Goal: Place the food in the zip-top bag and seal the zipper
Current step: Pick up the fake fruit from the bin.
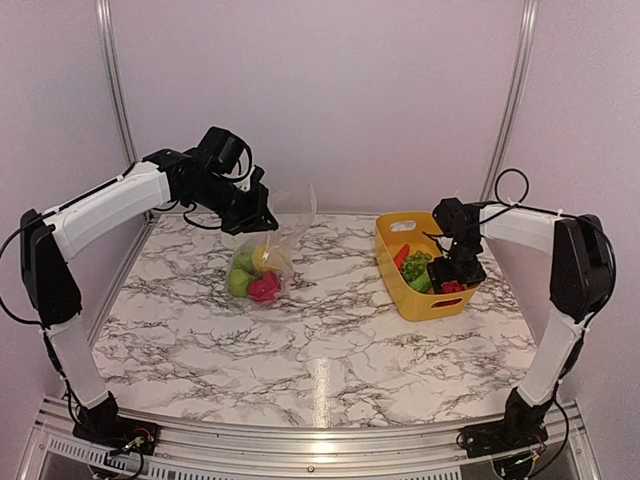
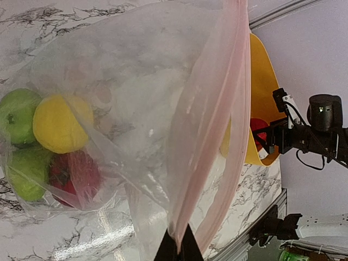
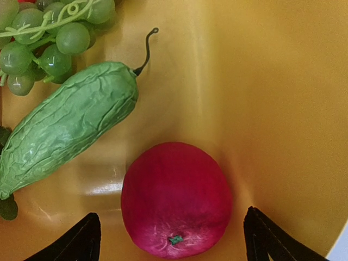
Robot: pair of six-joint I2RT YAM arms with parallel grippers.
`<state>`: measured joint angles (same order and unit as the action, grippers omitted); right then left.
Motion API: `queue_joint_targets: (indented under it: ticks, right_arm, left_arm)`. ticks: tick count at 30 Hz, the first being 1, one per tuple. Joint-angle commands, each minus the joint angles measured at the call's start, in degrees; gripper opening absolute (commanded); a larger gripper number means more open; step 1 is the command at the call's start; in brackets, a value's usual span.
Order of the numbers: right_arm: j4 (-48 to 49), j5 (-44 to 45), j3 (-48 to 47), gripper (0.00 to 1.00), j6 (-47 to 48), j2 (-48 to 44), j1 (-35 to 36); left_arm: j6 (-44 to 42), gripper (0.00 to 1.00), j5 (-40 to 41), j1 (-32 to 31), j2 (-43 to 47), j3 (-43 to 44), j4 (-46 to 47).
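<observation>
Key relation: the red fruit (image 3: 175,198) lies directly below the right gripper (image 3: 171,215), centred between its two fingers. We see a gap on each side, so the fingers stand apart and touch nothing.
Axis: the red fruit is round and, in our judgement, needs no wrist alignment. The cucumber (image 3: 68,122) lies diagonally, stem end pointing away from the fruit.
Nearer arm: the right arm is already inside the yellow basket (image 3: 283,109). The left arm is well apart, across the tabletop (image 1: 330,340).
Left gripper (image 2: 178,247): clamped on the zipper (image 2: 217,125), holding the mouth of the zip-top bag (image 2: 125,81) raised.
Bag location: far-left part of the tabletop, its lower end resting on the surface. It holds a yellow fruit (image 2: 57,124), green fruits (image 2: 19,117) and a red piece (image 2: 73,176).
Basket location: near the right edge of the tabletop, toward the far side.
Neighbours: the cucumber lies just beside the red fruit. The grapes (image 3: 49,38) sit past it, midway along the basket's left side.
Obstructions: we judge the basket wall close to one finger and the cucumber tip close to the other.
Transfer direction: from the basket leftward to the bag mouth, which appears to face the basket.
</observation>
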<state>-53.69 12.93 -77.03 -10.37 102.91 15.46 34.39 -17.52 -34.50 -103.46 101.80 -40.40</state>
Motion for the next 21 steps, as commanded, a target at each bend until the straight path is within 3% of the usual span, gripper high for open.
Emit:
queue_joint_targets:
  ticks: [1, 11, 21]
  right_arm:
    - [-0.71, -1.12, -2.53, 0.88, 0.29, 2.56, -0.79]
    - [0.58, -2.94, -2.79, 0.88, -0.22, 5.98, -0.83]
    - [-0.63, -5.75, -5.45, 0.76, -0.76, 6.24, -0.62]
  left_arm:
    - [0.33, 0.0, 0.09, -0.04, 1.06, -0.59, 0.71]
    - [-0.05, 0.0, 0.21, -0.04, 1.17, -0.75, 0.76]
    - [-0.21, 0.0, -0.04, -0.04, 0.39, -0.29, 0.88]
